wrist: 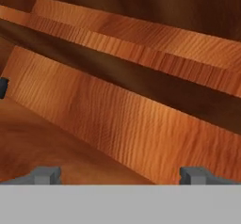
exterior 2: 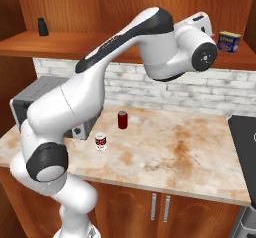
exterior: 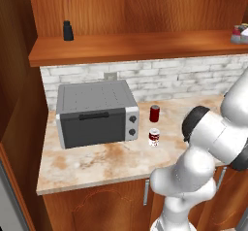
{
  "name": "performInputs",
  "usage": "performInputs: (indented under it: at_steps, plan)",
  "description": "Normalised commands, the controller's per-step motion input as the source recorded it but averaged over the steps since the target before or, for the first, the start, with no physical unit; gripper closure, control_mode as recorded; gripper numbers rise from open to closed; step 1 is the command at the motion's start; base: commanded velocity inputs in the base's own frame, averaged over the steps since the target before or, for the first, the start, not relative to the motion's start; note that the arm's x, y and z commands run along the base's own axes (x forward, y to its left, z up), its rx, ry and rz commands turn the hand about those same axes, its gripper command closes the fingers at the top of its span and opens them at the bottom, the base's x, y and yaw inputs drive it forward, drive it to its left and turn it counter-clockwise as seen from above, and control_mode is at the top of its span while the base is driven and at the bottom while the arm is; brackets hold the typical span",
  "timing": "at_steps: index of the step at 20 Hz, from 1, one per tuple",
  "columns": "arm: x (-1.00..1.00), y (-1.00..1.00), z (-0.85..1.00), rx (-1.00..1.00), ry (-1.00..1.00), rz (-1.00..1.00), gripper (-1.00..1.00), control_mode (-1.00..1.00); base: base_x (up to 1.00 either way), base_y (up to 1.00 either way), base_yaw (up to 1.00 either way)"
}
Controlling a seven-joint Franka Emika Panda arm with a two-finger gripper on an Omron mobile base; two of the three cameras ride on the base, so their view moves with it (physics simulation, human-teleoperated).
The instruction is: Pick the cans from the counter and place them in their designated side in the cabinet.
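Clearly two cans are not yet moved: the dark red can [exterior: 154,113] and, just beside it toward the worktop's front, the labelled can [exterior: 154,137] stand on the worktop [exterior: 97,164] at the middle of the left base view, near the right side of the toaster oven [exterior: 96,112]. At the upper right of that frame a third red can [exterior: 237,33] with silver base already stands on the cabinet [exterior: 131,48] shelf, beside another small item I cannot identify. The gripper [wrist: 120,175] is raised to the shelf, its fingers wide apart and holding nothing. I judge one can is placed and two are left. A black bottle [exterior: 68,30] stands at the shelf's upper left.
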Motion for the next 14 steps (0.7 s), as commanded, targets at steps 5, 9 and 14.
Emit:
performInputs:
  at_steps: [5,9,14]
  plan:
    - [-0.81,0.68,-0.06,-0.17,-0.08,0.02,-1.0,-1.0,0.0,0.0,0.0]
    - [-0.84,0.42,-0.19,-0.12,-0.04,0.0,-1.0,-1.0,0.0,0.0,0.0]
    - [-0.68,0.17,-0.49,-0.1,0.0,0.07,-1.0,-1.0,0.0,0.0,0.0]
